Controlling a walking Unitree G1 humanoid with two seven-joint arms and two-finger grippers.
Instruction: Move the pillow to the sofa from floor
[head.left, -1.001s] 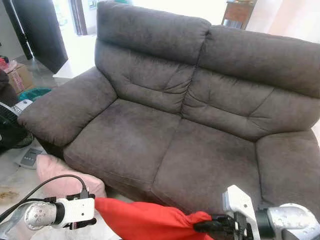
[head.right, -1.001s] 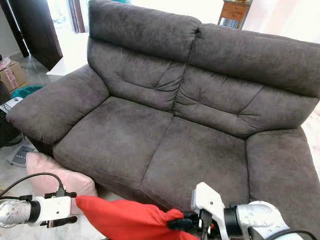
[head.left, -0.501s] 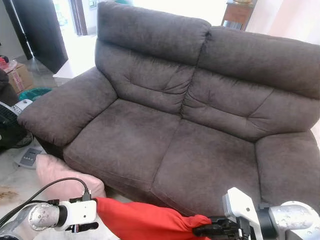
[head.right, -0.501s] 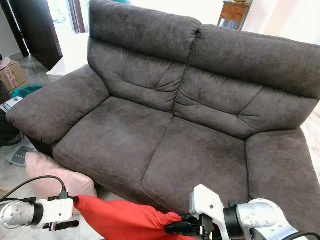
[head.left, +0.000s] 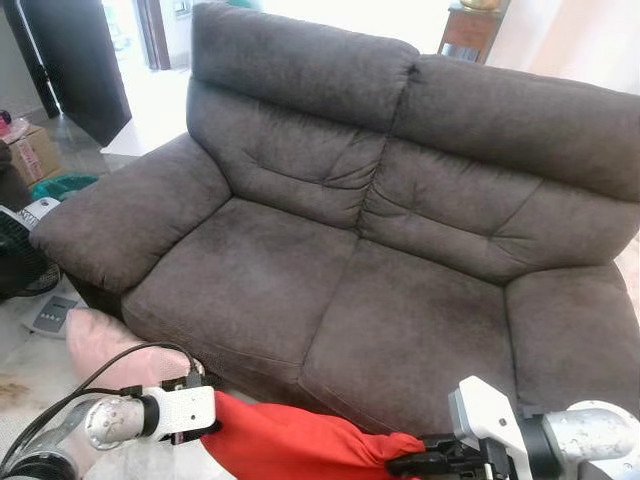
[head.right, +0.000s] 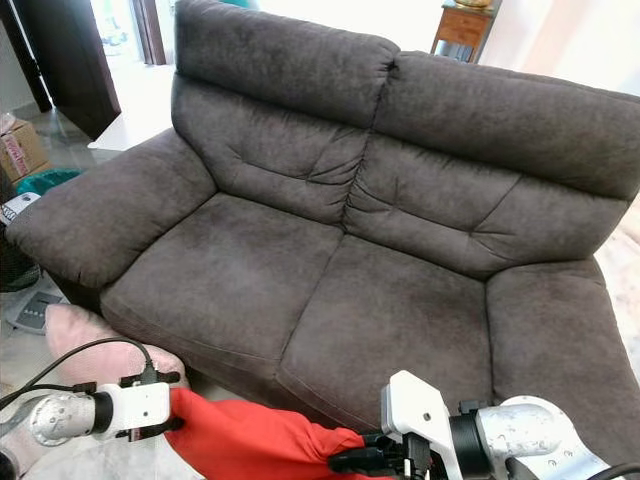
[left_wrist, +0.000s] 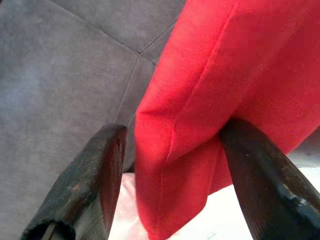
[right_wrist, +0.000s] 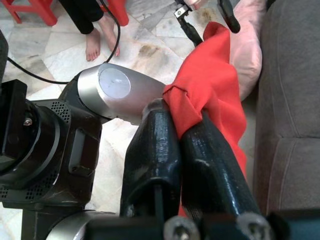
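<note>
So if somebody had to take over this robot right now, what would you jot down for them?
Right gripper: shut on a bunched corner of the red pillow.
Left gripper: at the pillow's opposite corner; its fingers straddle that corner with a gap on one side, so it looks open rather than clamped.
Red pillow: held up between both arms, in front of the grey sofa's seat edge, not on it yet.
A pink pillow lies on the floor by the sofa's front corner.
Done: red pillow lifted.
Left: carry it forward over the seat, set it down, release.
</note>
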